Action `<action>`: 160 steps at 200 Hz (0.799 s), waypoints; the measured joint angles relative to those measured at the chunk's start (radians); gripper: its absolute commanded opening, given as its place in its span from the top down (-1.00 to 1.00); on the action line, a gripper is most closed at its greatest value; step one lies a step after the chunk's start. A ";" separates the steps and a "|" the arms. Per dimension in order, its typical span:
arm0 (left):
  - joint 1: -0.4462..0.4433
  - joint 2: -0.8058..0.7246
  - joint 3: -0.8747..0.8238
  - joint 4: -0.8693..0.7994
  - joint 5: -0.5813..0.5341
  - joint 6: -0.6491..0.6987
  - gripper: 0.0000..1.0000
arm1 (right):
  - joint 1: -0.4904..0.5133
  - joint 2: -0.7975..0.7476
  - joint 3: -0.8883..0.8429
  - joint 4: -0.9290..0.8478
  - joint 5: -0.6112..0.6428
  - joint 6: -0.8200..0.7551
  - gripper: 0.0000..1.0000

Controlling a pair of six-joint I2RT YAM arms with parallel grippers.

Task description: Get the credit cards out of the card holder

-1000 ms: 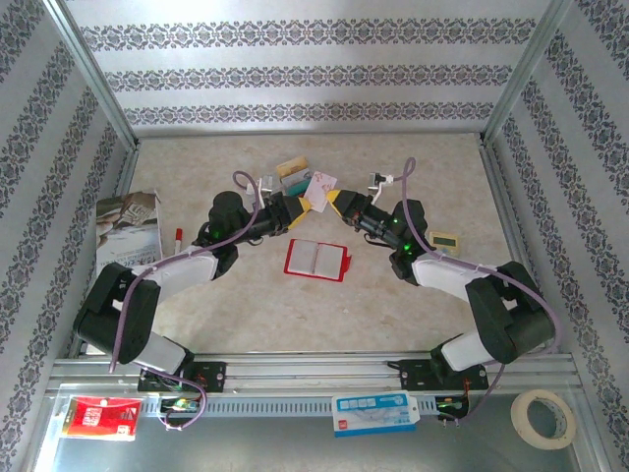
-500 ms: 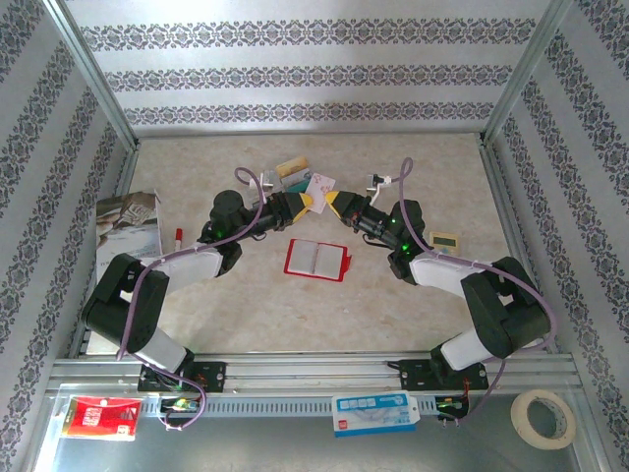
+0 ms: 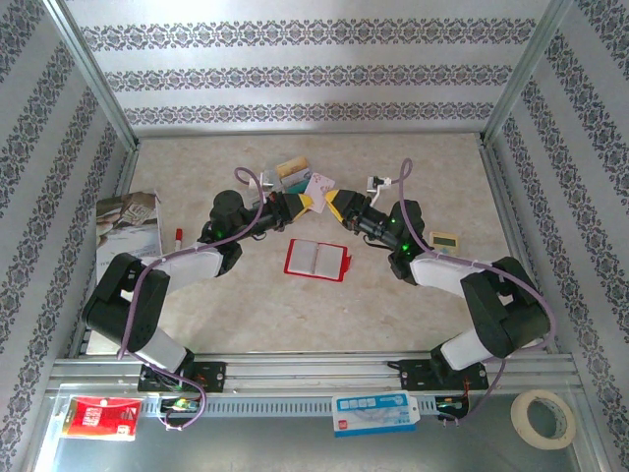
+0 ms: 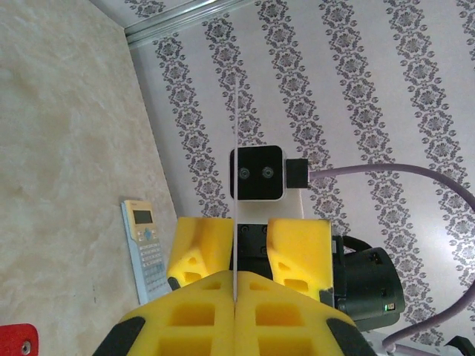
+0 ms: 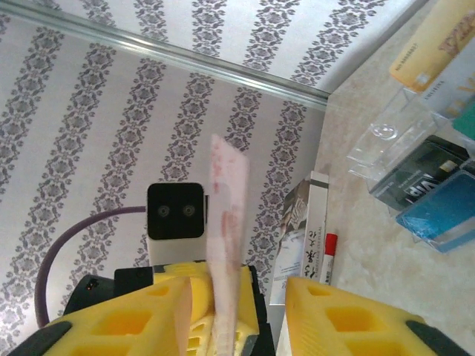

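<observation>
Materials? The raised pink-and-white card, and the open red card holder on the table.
The card: likely thin rigid plastic, pale with pink print; it stands straight, unbent. The card holder: red cover, possibly vinyl or faux leather; pale pockets inside, too small to confirm.

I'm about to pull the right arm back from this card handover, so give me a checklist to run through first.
1. Left pincer shut on the pink card: ok.
2. Right pincer jaws apart: ok.
3. Card free of both right fingers: cannot tell; it lies close against one.
4. Card holder lying open, untouched: ok.
5. Removed cards grouped just beyond the handover: ok.
6. Holder emptied: cannot tell.
</observation>
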 measured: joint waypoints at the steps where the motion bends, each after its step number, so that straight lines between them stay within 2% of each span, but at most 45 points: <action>1: 0.000 0.000 0.000 -0.001 0.000 0.000 1.00 | -0.001 0.000 0.000 -0.003 0.000 0.001 0.06; 21: 0.013 0.000 -0.005 -0.039 -0.012 0.037 1.00 | -0.015 -0.019 0.000 -0.064 0.000 -0.016 -0.02; 33: 0.019 0.000 -0.013 -0.097 -0.031 0.080 1.00 | -0.024 -0.036 0.000 -0.118 0.001 -0.035 -0.14; 63: 0.026 -0.011 -0.016 -0.333 -0.098 0.251 1.00 | -0.040 -0.096 0.000 -0.320 0.007 -0.122 -0.42; 82: 0.026 -0.024 0.011 -0.502 -0.132 0.389 1.00 | -0.041 -0.139 0.000 -0.448 0.031 -0.188 -0.53; 123: 0.026 -0.027 0.164 -0.792 -0.204 0.686 1.00 | -0.050 -0.213 0.003 -0.707 0.109 -0.323 -0.76; 160: 0.026 0.031 0.395 -1.013 -0.229 0.969 1.00 | -0.054 -0.243 0.003 -0.833 0.168 -0.392 -0.89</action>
